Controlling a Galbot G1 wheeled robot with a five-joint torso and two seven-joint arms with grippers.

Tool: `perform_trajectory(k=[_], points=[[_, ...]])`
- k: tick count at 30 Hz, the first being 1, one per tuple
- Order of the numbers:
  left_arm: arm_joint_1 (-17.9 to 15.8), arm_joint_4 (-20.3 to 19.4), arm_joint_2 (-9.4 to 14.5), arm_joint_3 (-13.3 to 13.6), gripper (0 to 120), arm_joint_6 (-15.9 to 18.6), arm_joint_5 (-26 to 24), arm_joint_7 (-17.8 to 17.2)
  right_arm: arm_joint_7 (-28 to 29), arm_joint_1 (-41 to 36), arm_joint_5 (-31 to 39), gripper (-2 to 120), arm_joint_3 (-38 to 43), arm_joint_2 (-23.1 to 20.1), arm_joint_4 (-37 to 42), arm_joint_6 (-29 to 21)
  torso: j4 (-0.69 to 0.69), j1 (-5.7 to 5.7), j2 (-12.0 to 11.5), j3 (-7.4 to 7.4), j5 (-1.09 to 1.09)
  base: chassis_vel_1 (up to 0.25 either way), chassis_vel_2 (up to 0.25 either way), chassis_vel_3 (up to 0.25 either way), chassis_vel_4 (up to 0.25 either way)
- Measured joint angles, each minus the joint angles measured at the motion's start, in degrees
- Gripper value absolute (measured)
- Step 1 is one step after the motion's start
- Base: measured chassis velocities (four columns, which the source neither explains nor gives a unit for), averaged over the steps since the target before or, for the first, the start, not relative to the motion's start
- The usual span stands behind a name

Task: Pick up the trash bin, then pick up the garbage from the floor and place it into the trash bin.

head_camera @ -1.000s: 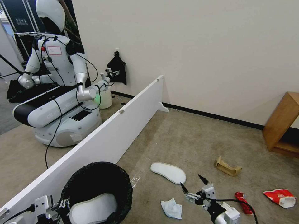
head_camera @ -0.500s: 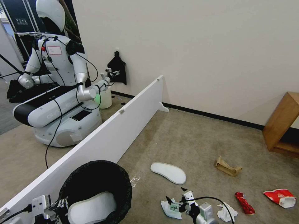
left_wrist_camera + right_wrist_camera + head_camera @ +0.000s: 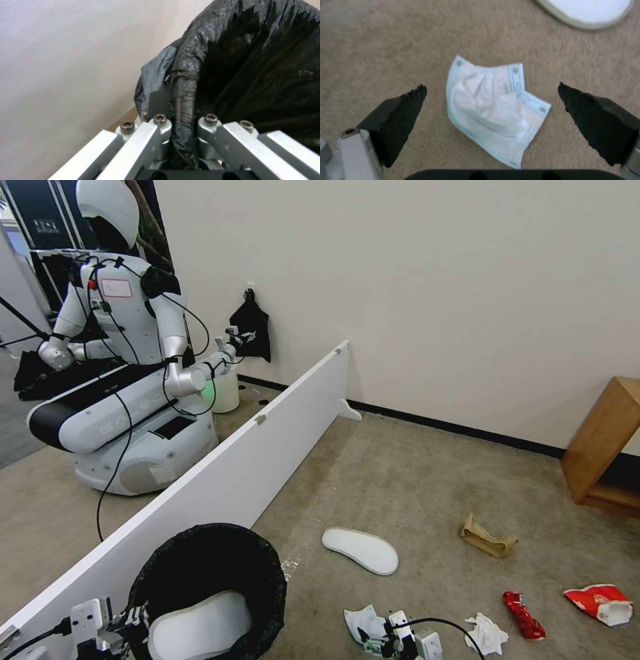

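The trash bin [image 3: 207, 587] is held at the robot's left, close by the white partition board [image 3: 220, 473], so that litter can be dropped in from the floor nearby. Its bag-covered rim [image 3: 183, 100] is clamped between the narrow fingers of the left gripper [image 3: 183, 125], which explains the bin being carried instead of standing free. One white slipper [image 3: 200, 627] is already lying inside.

The right gripper [image 3: 491, 110] is lowered over a crumpled face mask [image 3: 493, 117] on the carpet, black pads [image 3: 403, 110] spread wide on either side and not touching it; the mask is centred for a pinch.

Left on the floor: second slipper [image 3: 360, 550], white tissue [image 3: 485, 633], red wrapper [image 3: 523, 615], crushed red-and-white cup [image 3: 600, 603], brown cardboard [image 3: 487, 538]. Task judged partly done.
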Motion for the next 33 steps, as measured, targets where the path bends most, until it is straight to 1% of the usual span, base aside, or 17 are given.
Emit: perform_trajectory(k=[4, 15, 25, 27, 28, 29, 31, 32, 33], points=[[0.24, -0.17, 0.18, -0.25, 4, -0.08, -0.10, 0.13, 1.40, 1.50, 2.21, 100, -0.59, 0.03, -1.54, -2.55, 0.00, 0.00, 0.00, 0.00, 0.00, 0.000, 0.000, 0.000, 0.000], [0.41, -0.17, 0.16, -0.38, 4, -0.18, -0.24, 0.23, 1.88, 4.44, 3.71, 100, -2.34, 0.03, -3.44, -3.30, 0.00, 0.00, 0.00, 0.00, 0.00, 0.000, 0.000, 0.000, 0.000], [0.40, -0.12, 0.04, -0.65, 4, -0.26, -0.29, 0.23, 2.41, 9.21, 4.49, 100, -4.51, 2.66, -8.18, -5.11, 0.00, 0.00, 0.00, 0.00, 0.00, 0.000, 0.000, 0.000, 0.000], [0.40, -0.12, 0.02, -0.64, 4, -0.26, -0.29, 0.24, 2.39, 9.57, 4.71, 98, -4.64, 2.96, -8.85, -5.27, 0.00, 0.00, 0.00, 0.00, 0.00, 0.000, 0.000, 0.000, 0.000], [0.40, -0.12, 0.02, -0.63, 4, -0.26, -0.29, 0.23, 2.31, 10.00, 4.96, 92, -4.74, 3.28, -9.74, -5.52, 0.00, 0.00, 0.00, 0.00, 0.00, 0.000, 0.000, 0.000, 0.000], [0.40, -0.12, 0.02, -0.63, 4, -0.26, -0.29, 0.23, 2.31, 10.00, 4.96, 92, -4.74, 3.28, -9.74, -5.52, 0.00, 0.00, 0.00, 0.00, 0.00, 0.000, 0.000, 0.000, 0.000], [0.42, -0.12, 0.02, -0.63, 4, -0.26, -0.29, 0.23, 2.26, 10.28, 5.64, 80, -4.96, 3.52, -10.66, -6.45, 0.00, 0.00, 0.00, 0.00, 0.00, 0.000, 0.000, 0.000, 0.000], [0.42, -0.12, 0.02, -0.63, 4, -0.26, -0.29, 0.23, 2.26, 10.28, 5.64, 80, -4.96, 3.52, -10.66, -6.45, 0.00, 0.00, 0.00, 0.00, 0.00, 0.000, 0.000, 0.000, 0.000], [0.43, -0.12, 0.03, -0.63, 4, -0.25, -0.29, 0.23, 2.29, 10.28, 5.74, 76, -5.01, 3.56, -10.98, -6.83, -0.01, 0.00, 0.00, 0.00, 0.00, 0.000, 0.000, 0.000, 0.000]])
